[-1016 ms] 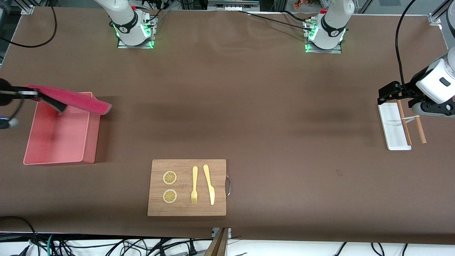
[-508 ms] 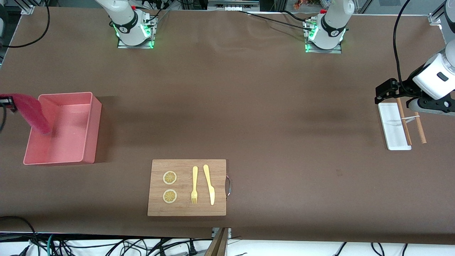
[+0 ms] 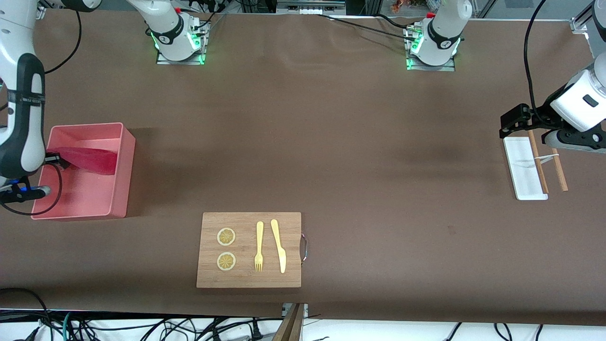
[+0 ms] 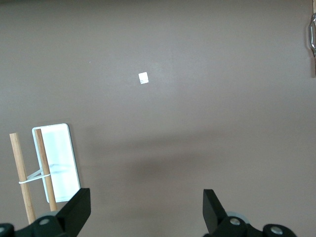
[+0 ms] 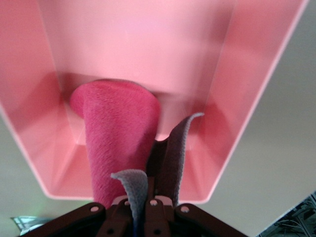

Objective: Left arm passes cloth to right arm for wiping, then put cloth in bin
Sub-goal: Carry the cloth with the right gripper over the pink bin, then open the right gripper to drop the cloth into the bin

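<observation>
The magenta cloth (image 3: 90, 160) hangs from my right gripper (image 3: 56, 158), which is shut on it inside the salmon-pink bin (image 3: 124, 175) at the right arm's end of the table. In the right wrist view the cloth (image 5: 118, 143) droops into the bin (image 5: 247, 113), its grey edge curling by the fingers. My left gripper (image 3: 510, 124) is open and empty, over the table by the white tray (image 3: 521, 166). In the left wrist view its fingers (image 4: 76, 210) stand wide apart over bare table.
A wooden board (image 3: 249, 250) with two lemon slices, a fork and a knife lies near the front camera. The white tray (image 4: 55, 158) with two wooden sticks (image 3: 539, 163) lies at the left arm's end.
My right arm swung the cloth from above the bin's rim out past the bin's outer end, then back down into the bin. My left gripper rose slightly.
</observation>
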Motion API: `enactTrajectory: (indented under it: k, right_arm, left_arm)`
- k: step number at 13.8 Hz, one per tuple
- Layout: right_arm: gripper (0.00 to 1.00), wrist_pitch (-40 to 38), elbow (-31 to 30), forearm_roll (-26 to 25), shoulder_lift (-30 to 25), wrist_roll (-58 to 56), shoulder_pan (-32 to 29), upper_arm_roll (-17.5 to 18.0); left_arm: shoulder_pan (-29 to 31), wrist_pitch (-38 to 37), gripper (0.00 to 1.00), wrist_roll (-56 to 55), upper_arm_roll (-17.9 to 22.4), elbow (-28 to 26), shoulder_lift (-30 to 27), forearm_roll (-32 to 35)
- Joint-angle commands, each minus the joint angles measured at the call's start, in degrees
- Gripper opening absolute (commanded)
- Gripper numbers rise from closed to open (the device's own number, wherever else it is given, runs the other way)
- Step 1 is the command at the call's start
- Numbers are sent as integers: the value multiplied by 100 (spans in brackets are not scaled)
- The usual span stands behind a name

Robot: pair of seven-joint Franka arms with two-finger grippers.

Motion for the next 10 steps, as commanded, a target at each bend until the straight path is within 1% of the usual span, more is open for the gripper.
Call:
enactTrajectory:
  k: [1,2,3,4,7,10]
  right_arm:
    - [0,252,-231,119,41,16,-23,4]
    - [31,279,-241,119,94,234,-14,12]
    - [94,297,-232,128,104,384,-31,21]
    - [100,366,-232,171,104,394,-31,21]
    - [100,376,-170,356,8,420,3,30]
    - [100,314,-162,514,-518,420,65,74]
  left_arm:
    - [-17,-59,100,34,-17,125,26,93]
    - [-17,-59,100,34,-17,125,26,101]
    - [-17,-59,100,43,-17,125,26,110]
    - [-17,-59,100,43,-17,125,26,128]
    - [-17,-59,100,43,-17,125,35,145]
    - [-17,-59,100,43,-17,125,35,154]
